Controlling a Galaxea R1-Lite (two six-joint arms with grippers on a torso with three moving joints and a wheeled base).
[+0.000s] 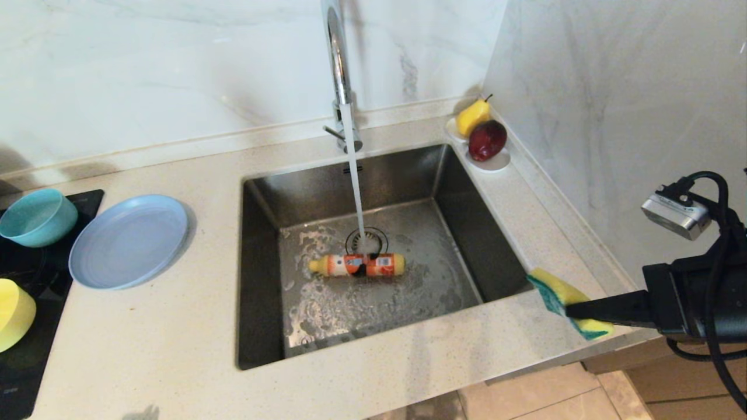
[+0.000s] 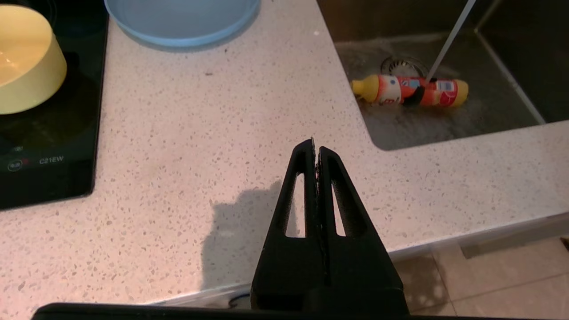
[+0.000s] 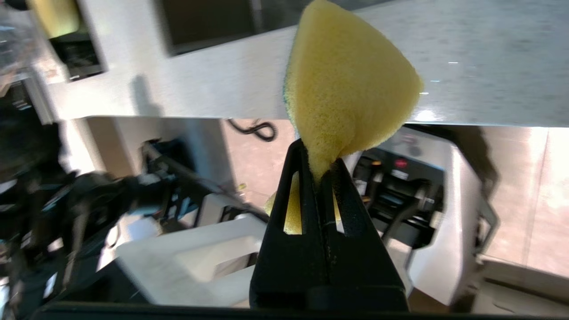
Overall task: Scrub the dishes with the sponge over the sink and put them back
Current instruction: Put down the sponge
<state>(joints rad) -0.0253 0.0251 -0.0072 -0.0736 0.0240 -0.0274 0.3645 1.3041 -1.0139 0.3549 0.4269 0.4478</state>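
Right claw [image 3: 319, 171] is pinched on the yellow sponge [image 1: 567, 303] off the sink's [image 1: 259, 274] right edge. Left claw [image 2: 315, 149] is closed, empty, above the desk [image 2: 200, 133]. Next, I reckon: open the right claw and let go of the sponge.
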